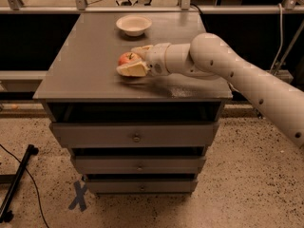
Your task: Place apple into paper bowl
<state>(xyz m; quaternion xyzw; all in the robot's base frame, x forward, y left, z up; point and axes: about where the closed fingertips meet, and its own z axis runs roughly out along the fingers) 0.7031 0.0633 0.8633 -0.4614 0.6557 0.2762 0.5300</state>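
Observation:
The red apple point(126, 58) with yellowish patches sits on the grey cabinet top point(85, 61), left of centre. My gripper point(135, 60) reaches in from the right at table height. Its cream fingers stand on either side of the apple, the near finger point(131, 71) in front of it and the far finger point(142, 49) behind it. The jaws are spread about the apple's width, and the apple rests on the top. The cream-white paper bowl point(134, 24) stands empty at the back of the top, beyond the apple.
The cabinet has an open shelf and several drawers point(136, 137) below the top. A metal rail point(152, 8) runs behind the cabinet. A black stand leg and cable point(19, 184) lie on the speckled floor at the lower left.

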